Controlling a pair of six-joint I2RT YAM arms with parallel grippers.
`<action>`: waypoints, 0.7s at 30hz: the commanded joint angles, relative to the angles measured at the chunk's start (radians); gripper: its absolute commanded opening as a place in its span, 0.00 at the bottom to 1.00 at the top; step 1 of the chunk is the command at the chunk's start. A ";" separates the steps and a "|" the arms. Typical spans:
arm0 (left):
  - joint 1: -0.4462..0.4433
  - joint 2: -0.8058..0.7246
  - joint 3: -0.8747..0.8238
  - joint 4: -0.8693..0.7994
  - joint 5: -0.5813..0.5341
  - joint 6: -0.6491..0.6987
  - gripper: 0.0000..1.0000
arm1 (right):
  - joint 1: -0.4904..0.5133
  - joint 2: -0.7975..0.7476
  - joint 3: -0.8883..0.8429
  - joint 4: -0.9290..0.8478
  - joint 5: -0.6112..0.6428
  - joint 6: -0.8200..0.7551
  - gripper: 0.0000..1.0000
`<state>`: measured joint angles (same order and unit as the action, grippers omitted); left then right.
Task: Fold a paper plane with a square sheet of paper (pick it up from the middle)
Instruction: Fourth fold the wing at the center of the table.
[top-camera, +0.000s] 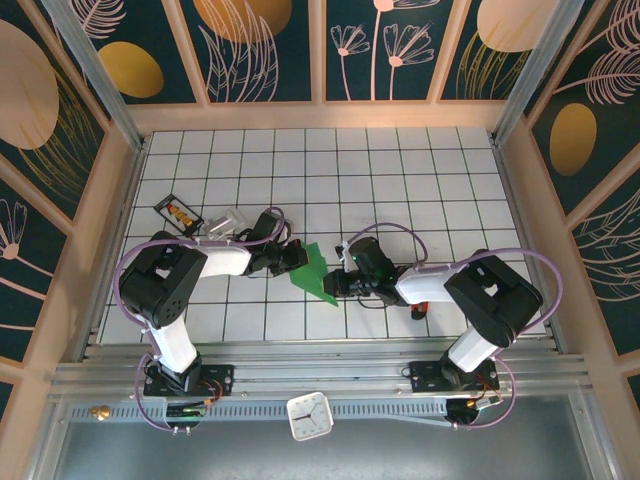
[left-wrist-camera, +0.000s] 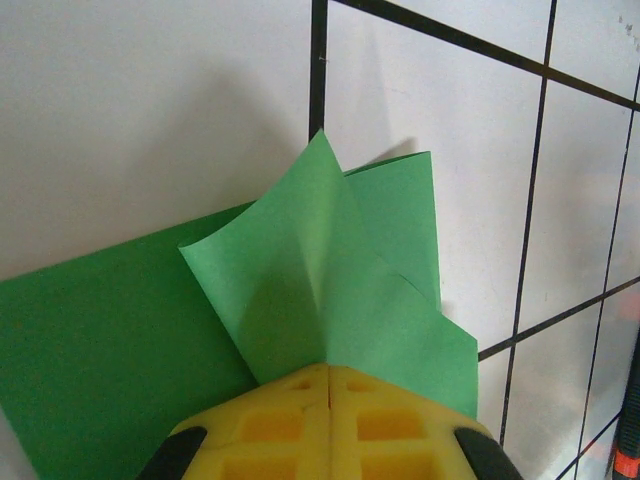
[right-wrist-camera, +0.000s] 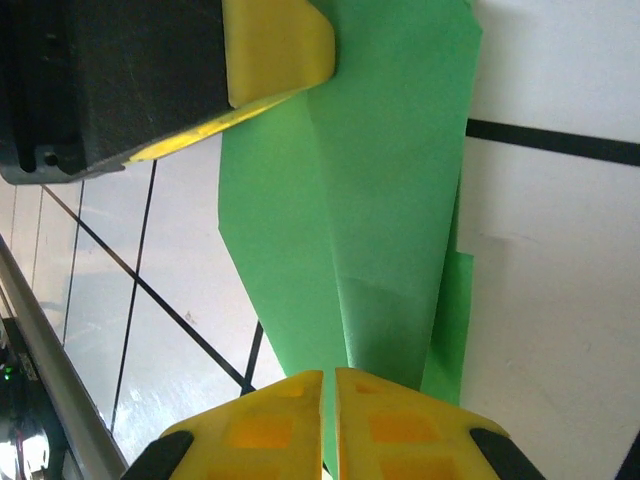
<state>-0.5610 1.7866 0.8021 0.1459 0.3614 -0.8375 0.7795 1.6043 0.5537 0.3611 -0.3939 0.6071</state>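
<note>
The square sheet of paper (top-camera: 313, 272) is a creased bright-green shape with folded flaps, held just above the tiles between both grippers. My left gripper (top-camera: 296, 258) is shut on its left edge. In the left wrist view the yellow pads (left-wrist-camera: 290, 420) pinch the paper (left-wrist-camera: 310, 270) where a raised pointed flap meets a flat layer. My right gripper (top-camera: 336, 283) is slightly open at the opposite end. In the right wrist view the paper (right-wrist-camera: 380, 200) runs from the slightly open gripper (right-wrist-camera: 329, 373) up to the left gripper's yellow finger (right-wrist-camera: 275, 45).
A black packet (top-camera: 178, 212) and a pale clear object (top-camera: 228, 222) lie on the tiles behind the left arm. A small red-and-black item (top-camera: 421, 309) sits by the right arm. A clock (top-camera: 309, 416) lies beyond the near rail. Wooden walls surround the table.
</note>
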 joint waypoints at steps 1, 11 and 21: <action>0.012 0.019 -0.012 -0.048 -0.044 0.022 0.00 | -0.003 -0.028 0.000 -0.039 -0.011 -0.026 0.13; 0.013 0.025 0.003 -0.060 -0.045 0.029 0.00 | 0.066 -0.081 0.041 -0.138 0.033 -0.091 0.14; 0.013 0.028 0.007 -0.069 -0.052 0.037 0.00 | 0.068 -0.060 0.052 -0.188 0.051 -0.128 0.13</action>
<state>-0.5610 1.7866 0.8059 0.1425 0.3565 -0.8268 0.8562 1.5471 0.5858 0.2085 -0.3634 0.5091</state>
